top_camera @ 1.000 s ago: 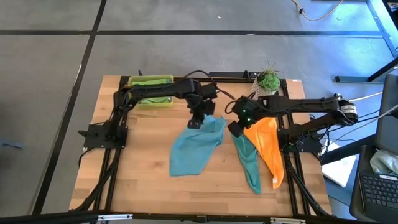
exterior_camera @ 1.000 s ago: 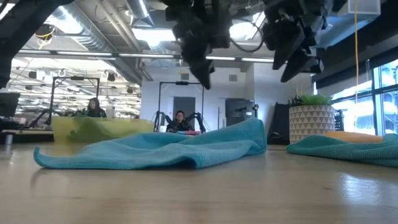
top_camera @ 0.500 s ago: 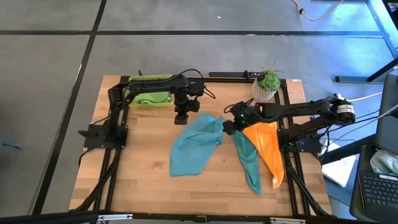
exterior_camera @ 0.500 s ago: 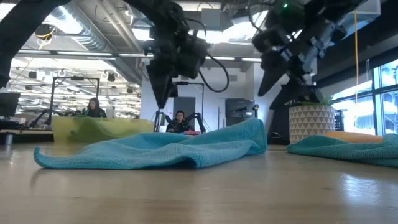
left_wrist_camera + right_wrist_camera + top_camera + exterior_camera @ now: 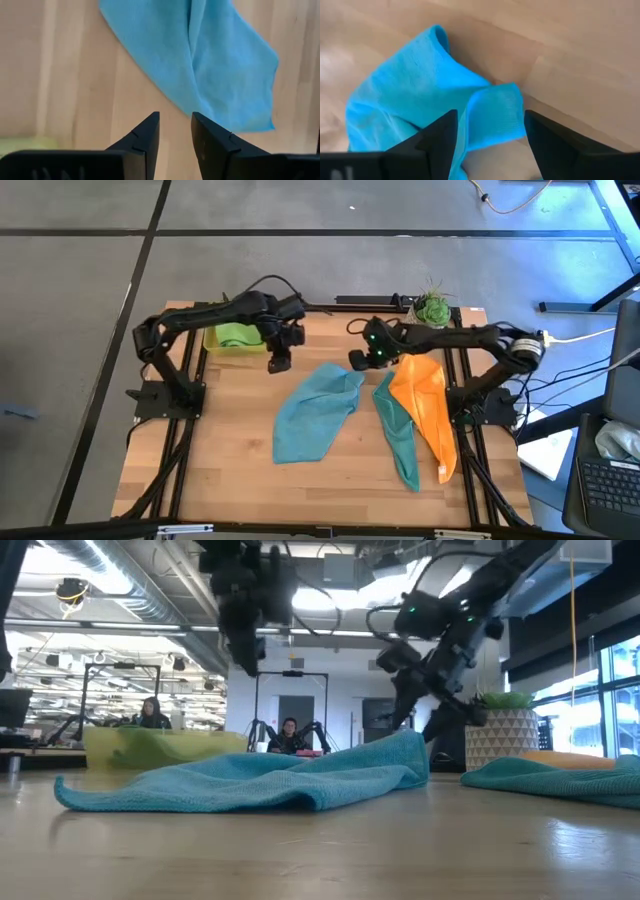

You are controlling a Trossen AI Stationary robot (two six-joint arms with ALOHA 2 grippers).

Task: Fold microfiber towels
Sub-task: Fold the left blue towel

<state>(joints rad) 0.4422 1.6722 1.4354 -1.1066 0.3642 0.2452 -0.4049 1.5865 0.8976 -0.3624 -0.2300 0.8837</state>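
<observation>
A light blue towel [image 5: 312,412] lies crumpled on the table's middle, with one end bunched up toward the far side [image 5: 400,755]. A teal towel [image 5: 398,430] lies to its right, partly under an orange towel [image 5: 430,412]. A lime green towel [image 5: 236,336] lies in the yellow-green tray [image 5: 240,310] at the far left. My left gripper [image 5: 278,362] hangs above bare wood left of the blue towel's far end, slightly open and empty [image 5: 175,117]. My right gripper [image 5: 357,362] hangs just beyond that far end, open and empty [image 5: 490,117].
A potted plant [image 5: 432,310] stands at the far right, behind the right arm. Black frame rails run along the table's left and right sides [image 5: 180,430]. Bare wood lies near the front edge [image 5: 330,490].
My left gripper has gone toward the table's left edge, off the blue towel and toward the tray. My right gripper has gone toward the far edge and a little left, off the teal and orange towels. The towels lie as before.
</observation>
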